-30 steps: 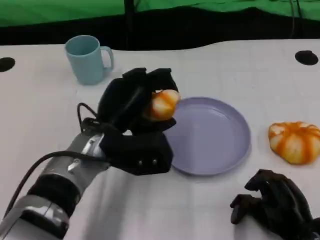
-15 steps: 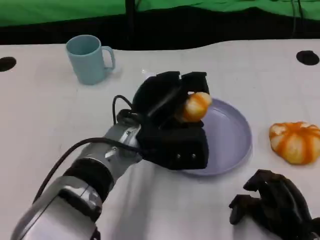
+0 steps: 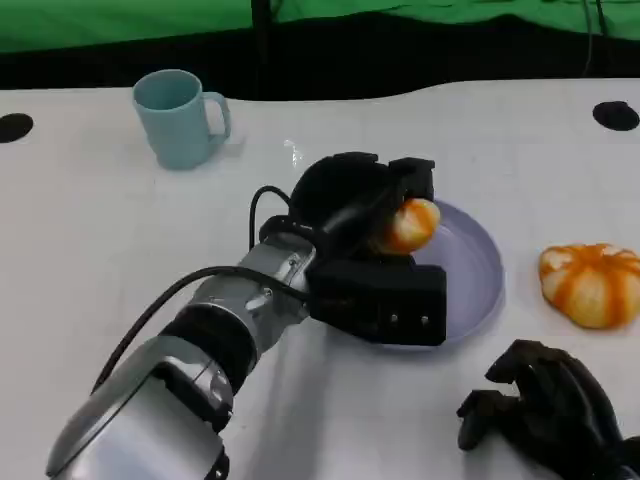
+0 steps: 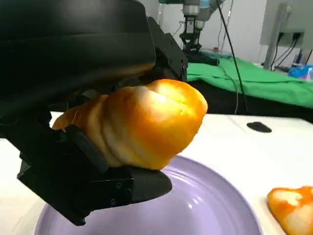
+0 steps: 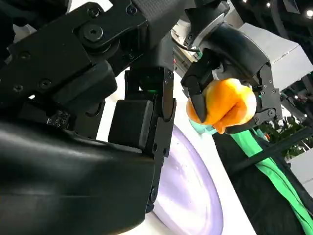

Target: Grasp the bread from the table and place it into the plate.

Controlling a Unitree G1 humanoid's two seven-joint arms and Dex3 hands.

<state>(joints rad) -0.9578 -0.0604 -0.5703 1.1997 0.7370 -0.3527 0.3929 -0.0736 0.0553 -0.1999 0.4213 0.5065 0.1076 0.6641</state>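
Observation:
My left hand (image 3: 360, 215) grips an orange-and-white bread roll (image 3: 408, 225) and holds it above the lilac plate (image 3: 478, 275), over its left part. The left wrist view shows the bread (image 4: 142, 122) clamped between the black fingers (image 4: 93, 161), clear of the plate's surface (image 4: 205, 205). From the right wrist view the bread (image 5: 222, 105) hangs in the left hand over the plate (image 5: 188, 191). My right hand (image 3: 545, 410) rests on the table at the lower right with its fingers curled in, holding nothing.
A second orange-and-white bread (image 3: 592, 283) lies on the table right of the plate. A light blue mug (image 3: 180, 118) stands at the back left. Black round marks (image 3: 612, 115) sit near the table's far edge, with green cloth behind.
My left arm has carried the bread rightward, from the plate's left rim to above the plate. The right hand has stayed where it was.

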